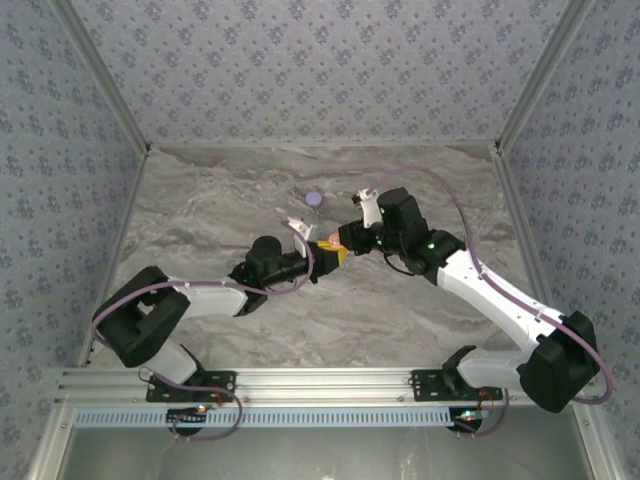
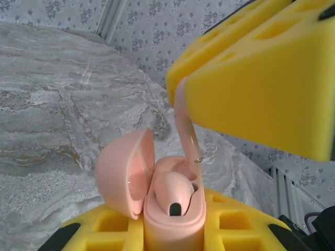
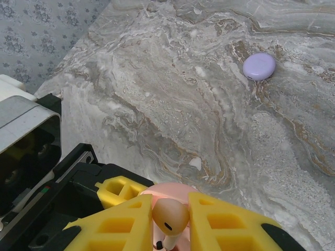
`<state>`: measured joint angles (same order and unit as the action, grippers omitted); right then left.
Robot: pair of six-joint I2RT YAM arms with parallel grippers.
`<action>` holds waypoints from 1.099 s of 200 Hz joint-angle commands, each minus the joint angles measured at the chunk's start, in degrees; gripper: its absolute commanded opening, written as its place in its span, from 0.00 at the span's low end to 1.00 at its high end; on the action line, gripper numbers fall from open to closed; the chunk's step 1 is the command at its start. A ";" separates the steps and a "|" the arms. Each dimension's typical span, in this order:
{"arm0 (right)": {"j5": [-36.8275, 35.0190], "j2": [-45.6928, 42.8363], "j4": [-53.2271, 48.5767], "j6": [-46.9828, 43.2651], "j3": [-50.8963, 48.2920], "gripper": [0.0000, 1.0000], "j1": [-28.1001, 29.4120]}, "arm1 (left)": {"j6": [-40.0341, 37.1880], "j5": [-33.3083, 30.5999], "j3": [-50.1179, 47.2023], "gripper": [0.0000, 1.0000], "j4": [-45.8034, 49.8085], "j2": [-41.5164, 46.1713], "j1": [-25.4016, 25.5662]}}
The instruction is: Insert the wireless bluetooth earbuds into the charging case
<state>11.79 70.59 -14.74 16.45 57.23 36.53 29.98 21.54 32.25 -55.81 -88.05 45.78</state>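
Pink case (image 1: 328, 243) between yellow jaws; purple disc (image 1: 315, 198) beyond

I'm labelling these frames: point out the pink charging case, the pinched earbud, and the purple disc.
pink charging case (image 2: 124, 175), left wrist view, on its open lid.
pinched earbud (image 3: 170, 216), right wrist view, on its rounded head.
purple disc (image 3: 259, 66), right wrist view, on its top face.

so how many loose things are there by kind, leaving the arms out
pink charging case: 1
earbuds: 2, one seated in it, one in the right gripper
purple disc: 1
total: 4
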 commanded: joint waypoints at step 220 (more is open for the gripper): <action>0.36 -0.37 0.24 -1.85 -0.54 0.24 1.06 | 1.56 1.23 2.18 0.00 -1.42 2.24 0.41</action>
<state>11.81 70.48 -14.48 15.75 56.86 36.97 31.18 22.76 32.95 -55.57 -87.81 45.87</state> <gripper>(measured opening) 0.238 0.213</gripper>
